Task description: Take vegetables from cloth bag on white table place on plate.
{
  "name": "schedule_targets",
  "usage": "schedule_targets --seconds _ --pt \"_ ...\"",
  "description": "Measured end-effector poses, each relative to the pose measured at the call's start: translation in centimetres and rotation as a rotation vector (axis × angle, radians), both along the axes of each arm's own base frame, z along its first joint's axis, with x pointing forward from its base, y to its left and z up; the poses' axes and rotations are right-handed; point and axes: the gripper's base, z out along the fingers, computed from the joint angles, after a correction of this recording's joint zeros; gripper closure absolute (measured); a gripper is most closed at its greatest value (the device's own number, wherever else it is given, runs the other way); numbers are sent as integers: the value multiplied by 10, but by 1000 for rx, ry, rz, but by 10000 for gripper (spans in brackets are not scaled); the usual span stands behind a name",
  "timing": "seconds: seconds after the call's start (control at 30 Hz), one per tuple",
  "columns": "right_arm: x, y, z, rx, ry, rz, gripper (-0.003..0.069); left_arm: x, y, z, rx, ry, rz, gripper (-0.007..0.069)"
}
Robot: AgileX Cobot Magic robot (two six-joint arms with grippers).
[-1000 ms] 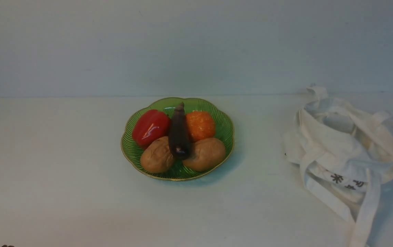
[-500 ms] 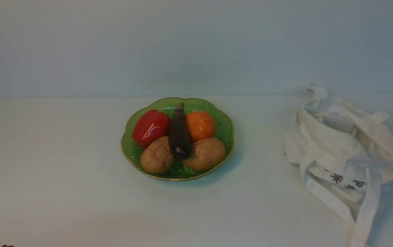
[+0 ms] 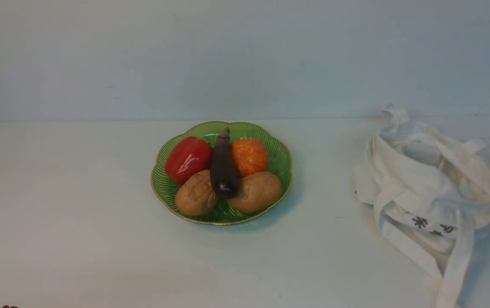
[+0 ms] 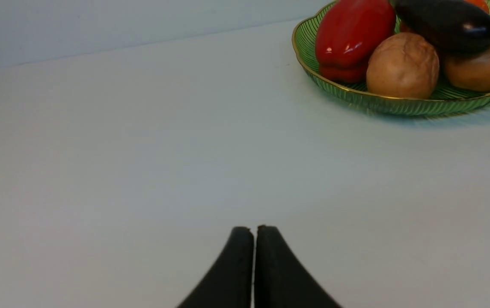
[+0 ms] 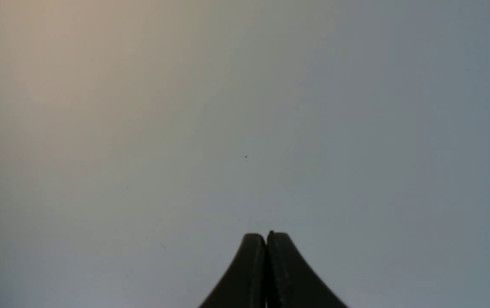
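On the translucent green scalloped plate (image 3: 281, 159) rests the slender dark purple eggplant (image 3: 222, 167), so hold the left hand (image 4: 253, 230) and right hand (image 5: 266, 235), both pressed together and empty, well clear.

Open table (image 3: 326, 184) between plate (image 3: 161, 188), bag (image 3: 416, 179)

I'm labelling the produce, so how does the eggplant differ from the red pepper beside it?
Colour: the eggplant is dark purple, the red pepper bright red. Shape: the eggplant is long and slender, the red pepper short and blocky. Pose: the eggplant lies with its rounded end propped on two potatoes, the red pepper sits to its left. Both are glossy and on the green plate.
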Motion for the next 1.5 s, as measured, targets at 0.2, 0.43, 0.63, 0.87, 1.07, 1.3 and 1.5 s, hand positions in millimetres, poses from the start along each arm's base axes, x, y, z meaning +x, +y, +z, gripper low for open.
schedule_targets --seconds 0.2,0.43,0.63,0.87,1.07,1.3,1.5 --pt "4 -1 -4 -57 4 -43 669 0 0 0 0 0 0 633" --pt "31 6 -41 -166 95 -77 669 0 0 0 0 0 0 633" --pt "65 16 -110 -182 250 -145 669 0 0 0 0 0 0 633" --pt "83 14 -185 -175 410 -250 669 0 0 0 0 0 0 633" --pt "82 8 -191 -157 466 -341 669 0 0 0 0 0 0 633" --pt "82 7 -191 -154 469 -357 669 0 0 0 0 0 0 633" --pt "82 7 -191 -154 469 -357 669 0 0 0 0 0 0 633"
